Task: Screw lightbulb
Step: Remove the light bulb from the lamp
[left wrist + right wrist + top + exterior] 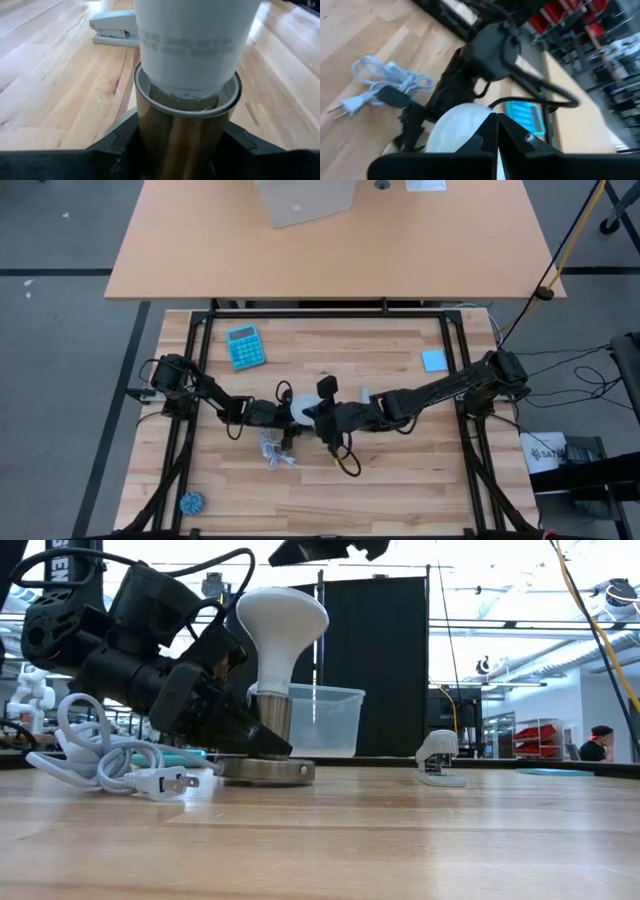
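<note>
Socket (pixel 187 125): standing upright on the table (pixel 400 830), holding the lightbulb (pixel 282 625) base-down.
Left gripper (pixel 250 735): clasping the socket barrel.
Right gripper (pixel 496 145): closed empty, hovering above the bulb dome.

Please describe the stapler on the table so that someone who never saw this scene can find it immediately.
Start from the wooden table and find the lightbulb standing upright in its metal socket near the middle. The stapler rests flat on the wood just beside it. It is the only low, pale grey, wedge-shaped thing there.
</note>
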`<control>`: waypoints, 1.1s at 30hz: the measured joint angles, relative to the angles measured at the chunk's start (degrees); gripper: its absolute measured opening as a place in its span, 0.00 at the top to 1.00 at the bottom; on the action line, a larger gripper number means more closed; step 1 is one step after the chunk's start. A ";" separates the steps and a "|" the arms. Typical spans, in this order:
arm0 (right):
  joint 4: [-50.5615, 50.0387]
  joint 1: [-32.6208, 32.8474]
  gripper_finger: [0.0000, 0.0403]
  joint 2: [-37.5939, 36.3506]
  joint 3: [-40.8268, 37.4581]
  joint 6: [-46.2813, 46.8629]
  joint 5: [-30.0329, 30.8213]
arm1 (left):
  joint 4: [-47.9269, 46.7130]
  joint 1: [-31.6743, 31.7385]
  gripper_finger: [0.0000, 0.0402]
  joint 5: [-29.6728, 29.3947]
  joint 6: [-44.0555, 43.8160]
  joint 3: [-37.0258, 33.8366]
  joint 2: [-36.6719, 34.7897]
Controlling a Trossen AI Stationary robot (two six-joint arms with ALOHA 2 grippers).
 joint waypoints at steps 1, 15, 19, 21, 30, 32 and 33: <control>1.26 0.03 1.00 0.00 0.02 -0.55 0.22 | 0.25 0.06 0.56 0.00 -0.37 0.00 0.00; -2.26 -1.19 1.00 1.33 0.28 4.24 -4.06 | 0.00 1.64 0.56 3.22 -4.50 0.02 -0.01; -6.07 -2.55 1.00 4.05 0.70 10.07 -9.79 | -0.25 2.07 0.56 4.04 -4.85 -0.07 0.02; -5.73 -2.58 1.00 4.58 0.70 10.23 -10.11 | -0.28 2.25 0.56 4.32 -5.27 -0.07 0.02; -3.43 -2.23 1.00 2.97 0.26 7.40 -8.99 | -0.07 2.27 0.56 4.31 -6.00 -0.07 0.02; -2.31 -1.48 1.00 2.35 0.06 4.93 -6.59 | 0.15 2.29 0.56 4.31 -6.45 -0.05 0.02; -1.68 -1.16 1.00 2.07 0.00 3.47 -5.56 | 0.18 2.29 0.56 4.31 -6.49 -0.04 0.02</control>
